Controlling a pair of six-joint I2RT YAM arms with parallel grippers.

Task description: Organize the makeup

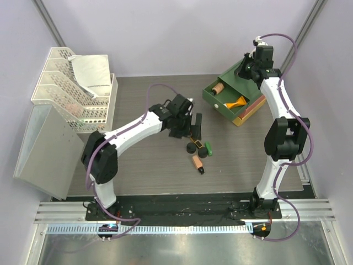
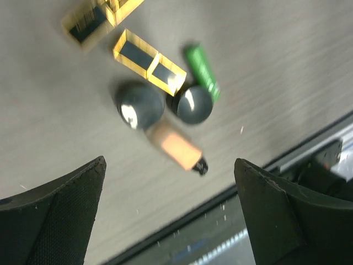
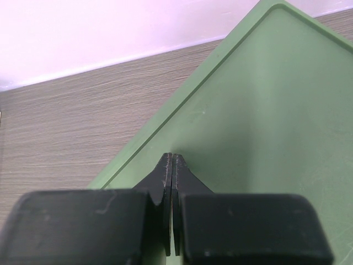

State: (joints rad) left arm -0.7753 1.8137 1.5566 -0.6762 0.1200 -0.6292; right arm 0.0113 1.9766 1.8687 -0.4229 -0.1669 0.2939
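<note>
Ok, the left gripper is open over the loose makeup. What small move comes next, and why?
Probably lower the left gripper toward the front of the table, over the black round pieces and the peach bottle. The gripper is open and holds nothing, and that bottle lies about centred between its fingers, nearer the front of the table than the other pieces.

The top camera is looking steeply down from behind the arm bases [image 1: 102, 210], taking in the whole table [image 1: 143, 165]. The left wrist camera is hanging close over the makeup [image 2: 154, 69], also showing mid-table from above, while the right wrist camera is facing the green drawer box [image 3: 265, 110] at very close range.
</note>
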